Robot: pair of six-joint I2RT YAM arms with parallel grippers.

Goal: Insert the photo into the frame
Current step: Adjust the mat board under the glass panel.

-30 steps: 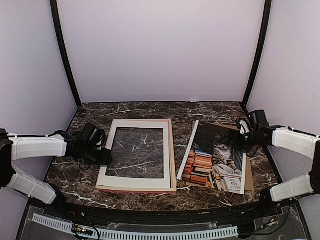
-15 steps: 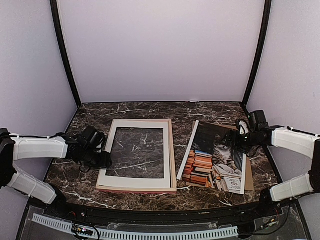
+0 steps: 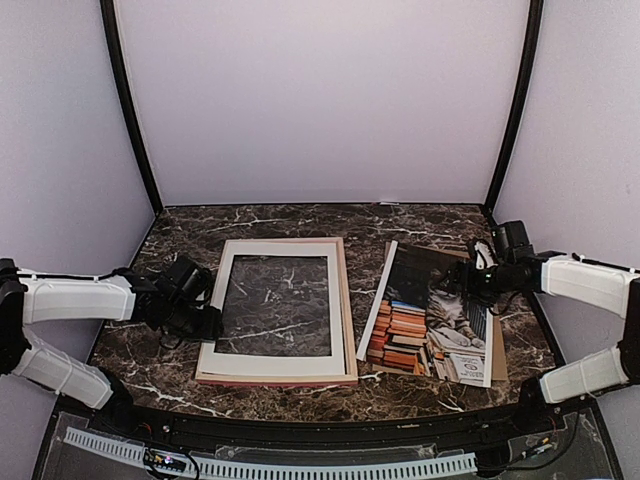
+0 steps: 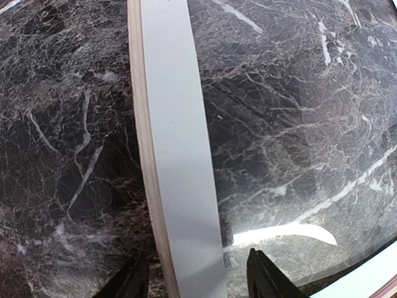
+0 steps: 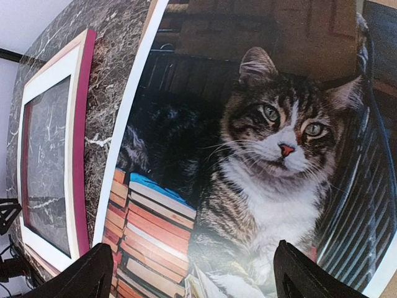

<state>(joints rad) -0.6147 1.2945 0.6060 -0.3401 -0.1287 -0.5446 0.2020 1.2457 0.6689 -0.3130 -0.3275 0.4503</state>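
The left gripper sits low at the left rail of the frame, which lies flat on the tabletop left of centre. Its jaws are spread, one either side of the rail, pinching nothing. Just right of the frame, the photo lies face up on a brown board. The right gripper hovers at its far right edge, jaws wide and empty.

I see two risks. The rail lies flat and thin, so a closing finger could skid off or twist the frame askew. A pinch on the flat photo could crease it or drag the board along.

Only the left wrist view shows the gaps between the gripper and the rail. The right wrist view shows that gripper spread over the cat print, and the frame's pink side. The top view and the right wrist view show the board.
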